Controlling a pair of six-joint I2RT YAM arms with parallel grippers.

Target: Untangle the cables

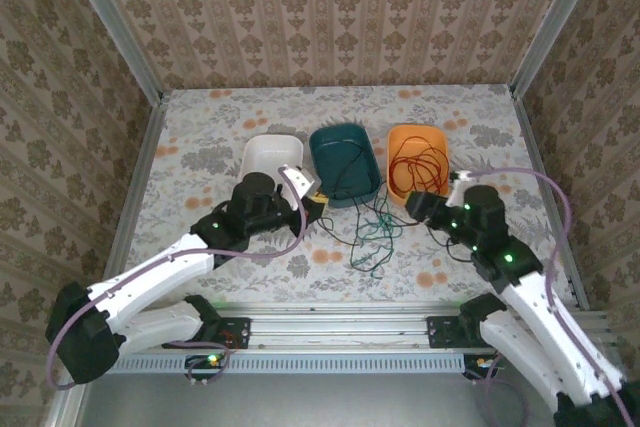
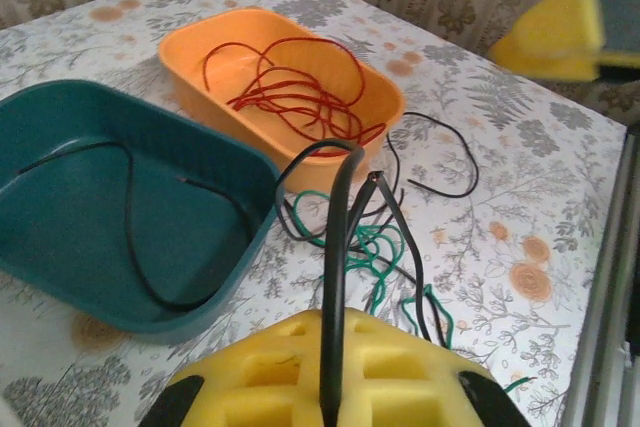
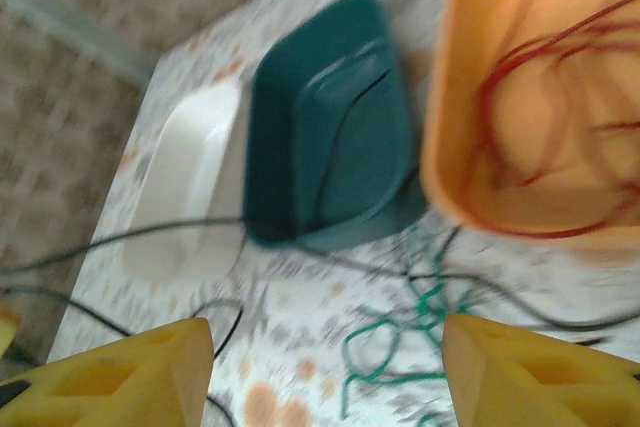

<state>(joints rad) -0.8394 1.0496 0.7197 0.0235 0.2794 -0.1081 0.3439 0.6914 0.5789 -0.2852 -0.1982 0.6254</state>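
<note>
Left hand (image 2: 333,392) pinches the black cable (image 2: 337,237), which loops up ahead, just right of the teal tray (image 2: 60,202).

Three trays stand in a row mid-table: white tray (image 1: 250,159), teal tray (image 1: 313,157), orange tray (image 1: 420,130), with only narrow gaps between them. Behind them the table (image 1: 330,107) is bare up to the papered wall. On the near side, green cable (image 2: 372,239) and black cable (image 2: 336,247) sprawl in front of the teal and orange trays, between left end effector (image 1: 310,197) and right end effector (image 3: 322,332). There is open table left of the white tray.
</note>
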